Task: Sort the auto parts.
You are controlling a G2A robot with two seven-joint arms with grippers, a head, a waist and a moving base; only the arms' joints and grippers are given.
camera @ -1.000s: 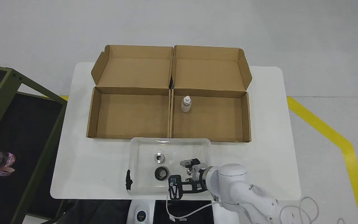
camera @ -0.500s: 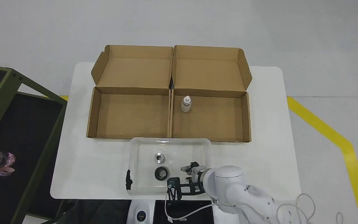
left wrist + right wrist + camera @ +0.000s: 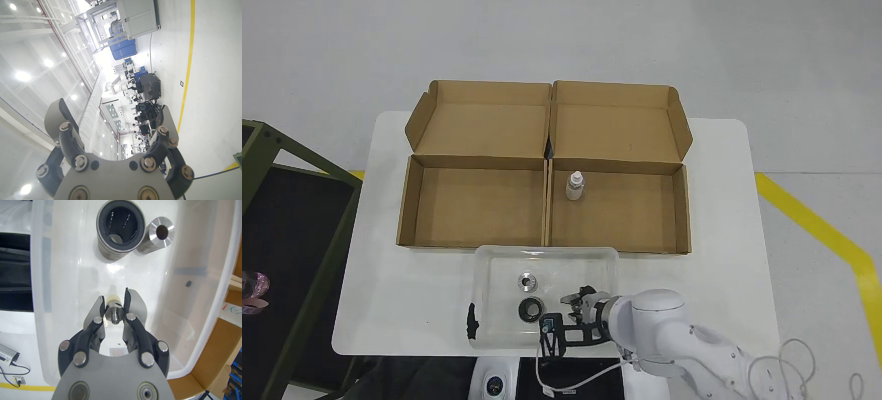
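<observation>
One fitting (image 3: 113,312) in right end effector (image 3: 114,297), amid tray (image 3: 226,283) (walls apart)

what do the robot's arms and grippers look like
The right arm has a smooth white, rounded casing. Both the right gripper and the left gripper share one build: a grey metal base plate, black linkage bars with silver bolts, and two grey metal fingers faced with black ribbed pads.

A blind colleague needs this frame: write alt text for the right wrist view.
The right gripper is shut on a small threaded metal part with a cream cap, inside a white plastic bin. Beyond it stand a large black-lined metal cylinder and a smaller steel sleeve, side by side.
</observation>
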